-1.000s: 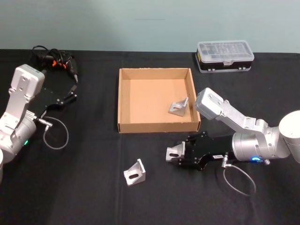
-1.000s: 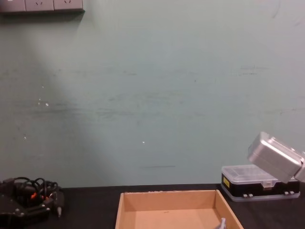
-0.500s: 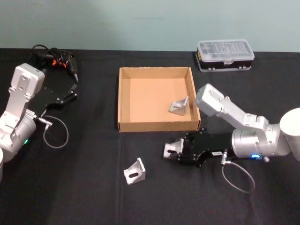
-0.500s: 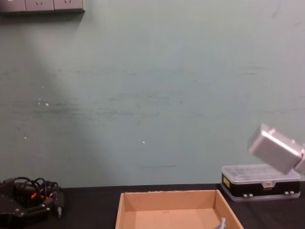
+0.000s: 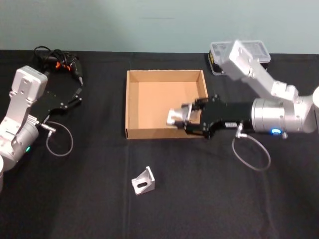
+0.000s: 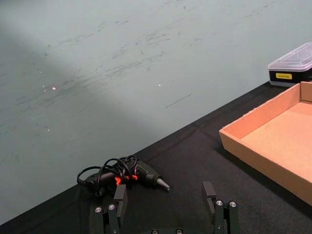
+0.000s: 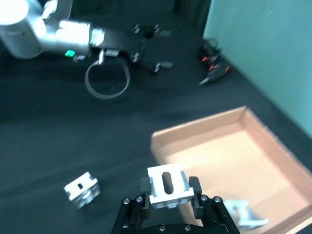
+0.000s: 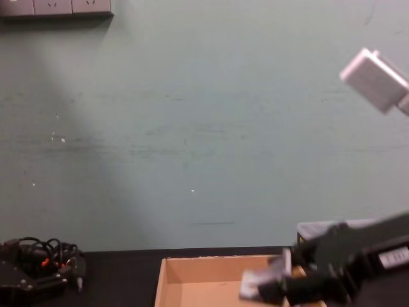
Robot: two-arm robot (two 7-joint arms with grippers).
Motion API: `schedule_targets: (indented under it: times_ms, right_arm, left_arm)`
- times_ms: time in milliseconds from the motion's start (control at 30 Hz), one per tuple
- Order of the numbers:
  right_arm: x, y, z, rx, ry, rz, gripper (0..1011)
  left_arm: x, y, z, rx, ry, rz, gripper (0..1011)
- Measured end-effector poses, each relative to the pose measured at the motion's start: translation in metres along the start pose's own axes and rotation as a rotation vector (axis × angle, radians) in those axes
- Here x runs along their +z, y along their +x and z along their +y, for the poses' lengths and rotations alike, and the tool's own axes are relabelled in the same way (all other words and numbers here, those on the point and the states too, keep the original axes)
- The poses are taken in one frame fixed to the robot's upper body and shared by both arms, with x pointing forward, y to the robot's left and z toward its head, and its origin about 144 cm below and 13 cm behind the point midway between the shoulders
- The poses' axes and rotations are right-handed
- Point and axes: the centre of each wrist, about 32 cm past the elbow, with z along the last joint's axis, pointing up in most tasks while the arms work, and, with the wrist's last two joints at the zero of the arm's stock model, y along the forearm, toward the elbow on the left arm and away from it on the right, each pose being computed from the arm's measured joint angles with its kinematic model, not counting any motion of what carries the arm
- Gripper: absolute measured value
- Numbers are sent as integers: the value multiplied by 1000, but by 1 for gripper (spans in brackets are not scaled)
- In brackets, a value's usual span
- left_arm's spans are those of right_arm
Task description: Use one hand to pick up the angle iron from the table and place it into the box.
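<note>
Fingers of the right hand tight on an angle iron, forearm level over the box; left hand parked, spread.

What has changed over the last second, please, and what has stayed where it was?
The right gripper closed on an angle iron, rose from the table in front of the box and swung forward over its near wall. The second angle iron on the table, the third angle iron in the box and the parked left gripper stayed put.
</note>
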Motion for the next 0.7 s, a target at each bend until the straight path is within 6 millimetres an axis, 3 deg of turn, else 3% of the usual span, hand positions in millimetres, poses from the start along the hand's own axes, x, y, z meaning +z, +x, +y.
schedule_targets:
  times_ms: [367, 700]
  right_arm:
    - [13, 22, 15, -106, 34, -19, 476]
    - [11, 38, 64, -130, 16, 11, 477]
  left_arm:
    - [0, 0, 0, 0, 0, 0, 1000]
    - [0, 0, 0, 0, 0, 0, 1000]
